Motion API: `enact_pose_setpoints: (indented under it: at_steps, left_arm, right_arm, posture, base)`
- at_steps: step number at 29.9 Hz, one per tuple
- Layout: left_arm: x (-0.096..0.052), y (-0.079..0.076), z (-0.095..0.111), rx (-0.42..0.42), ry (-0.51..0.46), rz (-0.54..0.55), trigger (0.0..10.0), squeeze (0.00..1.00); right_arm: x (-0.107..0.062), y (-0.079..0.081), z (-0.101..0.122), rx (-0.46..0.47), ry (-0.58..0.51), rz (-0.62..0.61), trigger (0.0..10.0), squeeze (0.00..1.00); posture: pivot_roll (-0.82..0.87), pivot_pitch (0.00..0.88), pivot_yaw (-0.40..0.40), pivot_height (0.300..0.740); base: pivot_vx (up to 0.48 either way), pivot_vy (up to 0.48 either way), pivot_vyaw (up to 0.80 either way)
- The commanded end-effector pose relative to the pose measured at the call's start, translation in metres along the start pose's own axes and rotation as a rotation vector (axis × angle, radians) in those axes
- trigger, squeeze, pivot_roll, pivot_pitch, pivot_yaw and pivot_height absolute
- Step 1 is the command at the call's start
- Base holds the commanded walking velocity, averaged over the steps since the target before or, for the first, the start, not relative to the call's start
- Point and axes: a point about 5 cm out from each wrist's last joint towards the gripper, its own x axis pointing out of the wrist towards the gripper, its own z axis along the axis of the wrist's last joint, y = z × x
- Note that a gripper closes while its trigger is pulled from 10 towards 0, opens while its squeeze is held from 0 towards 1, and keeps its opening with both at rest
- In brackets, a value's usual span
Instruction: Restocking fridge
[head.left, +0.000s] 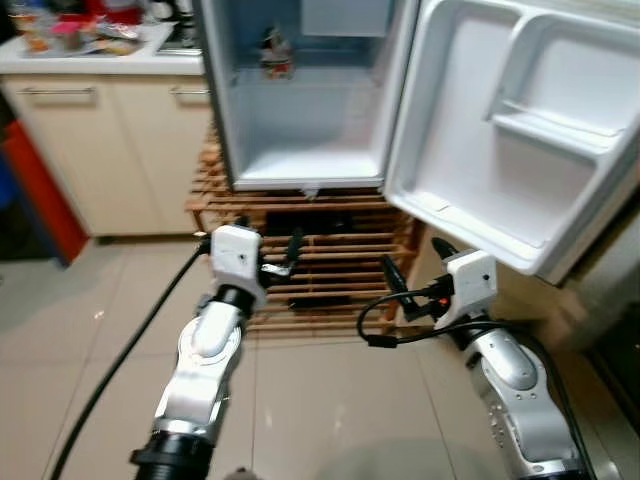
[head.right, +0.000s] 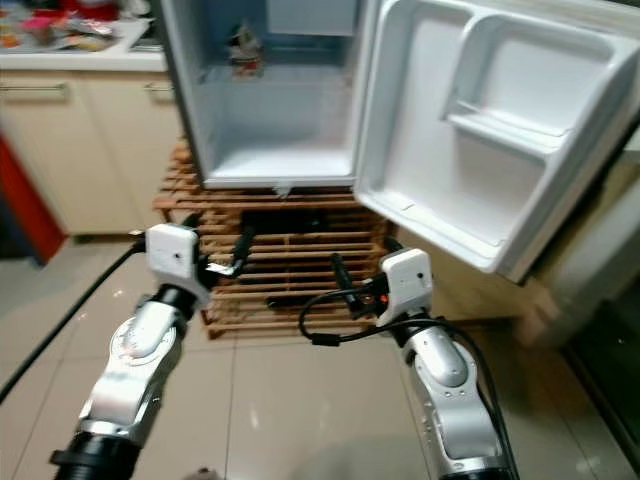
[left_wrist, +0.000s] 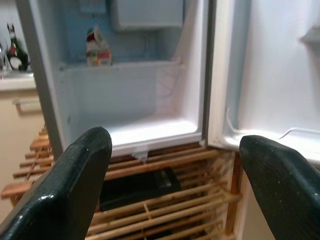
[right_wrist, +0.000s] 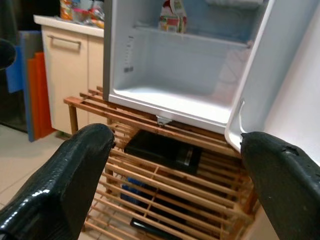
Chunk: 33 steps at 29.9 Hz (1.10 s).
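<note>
The fridge (head.left: 300, 120) stands open on a wooden rack (head.left: 300, 250), ahead of and above both claws. A carton (left_wrist: 97, 48) sits at its shelf's front edge. Left claw (left_wrist: 170, 165) and right claw (right_wrist: 175, 165) are spread, holding nothing, about equally near.

The fridge (head.left: 300, 120) stands on a wooden rack (head.left: 300, 255), a carton (head.left: 276, 55) on its shelf, its door (head.left: 530, 120) swung right, a cabinet (head.left: 110, 150) to its left.
</note>
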Motion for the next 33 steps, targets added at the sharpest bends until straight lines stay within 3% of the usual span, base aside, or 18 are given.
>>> enact_pose_setpoints:
  at_steps: [1,10,15,17,20,24,25,27,33]
  left_arm:
    - [0.002,0.003,0.002,0.024,-0.006,-0.001,10.0,0.0]
    - [0.006,-0.001,0.003,0.028,-0.017,-0.034,10.0,0.0]
    - [0.006,0.003,-0.001,0.002,-0.007,-0.01,10.0,0.0]
    - [-0.001,0.015,-0.01,0.003,0.026,0.021,10.0,0.0]
    - [-0.007,0.023,-0.016,0.0,0.055,0.042,10.0,0.0]
    - [-0.019,0.039,-0.029,-0.005,0.112,0.086,10.0,0.0]
    - [-0.02,0.041,-0.03,-0.004,0.117,0.09,10.0,0.0]
    - [-0.021,0.043,-0.034,0.0,0.142,0.098,10.0,0.0]
    - [-0.02,0.04,-0.036,-0.005,0.143,0.086,10.0,0.0]
  right_arm:
    - [0.001,0.0,0.001,-0.003,-0.005,-0.004,10.0,0.0]
    - [-0.001,0.001,-0.003,-0.008,0.006,-0.001,10.0,0.0]
    - [-0.005,-0.006,-0.007,-0.043,0.029,-0.065,10.0,0.0]
    - [-0.009,-0.02,-0.018,-0.086,0.089,-0.164,10.0,0.0]
    - [-0.014,-0.028,-0.03,-0.108,0.156,-0.203,10.0,0.0]
    - [-0.039,-0.035,-0.072,-0.124,0.417,-0.183,10.0,0.0]
    - [-0.043,-0.036,-0.078,-0.132,0.456,-0.169,10.0,0.0]
    - [-0.055,-0.053,-0.085,-0.172,0.532,-0.261,10.0,0.0]
    - [-0.071,-0.08,-0.095,-0.187,0.674,-0.339,10.0,0.0]
  posture:
    - [-0.2,0.0,-0.002,0.74]
    - [-0.21,0.0,-0.003,0.74]
    - [-0.22,0.0,-0.005,0.74]
    - [-0.21,0.0,-0.007,0.74]
    - [-0.21,0.0,-0.009,0.74]
    - [-0.2,0.0,-0.011,0.74]
    - [-0.2,0.0,-0.011,0.74]
    - [-0.19,0.0,-0.013,0.74]
    - [-0.2,0.0,-0.01,0.74]
  base:
    - [0.0,-0.48,0.74]
    - [0.0,-0.48,0.73]
    - [0.0,-0.48,0.58]
    - [0.0,-0.141,0.0]
    - [0.0,0.0,0.0]
    - [0.0,0.0,0.0]
    - [0.0,0.0,0.0]
    - [0.0,0.0,0.0]
    - [0.0,0.0,0.0]
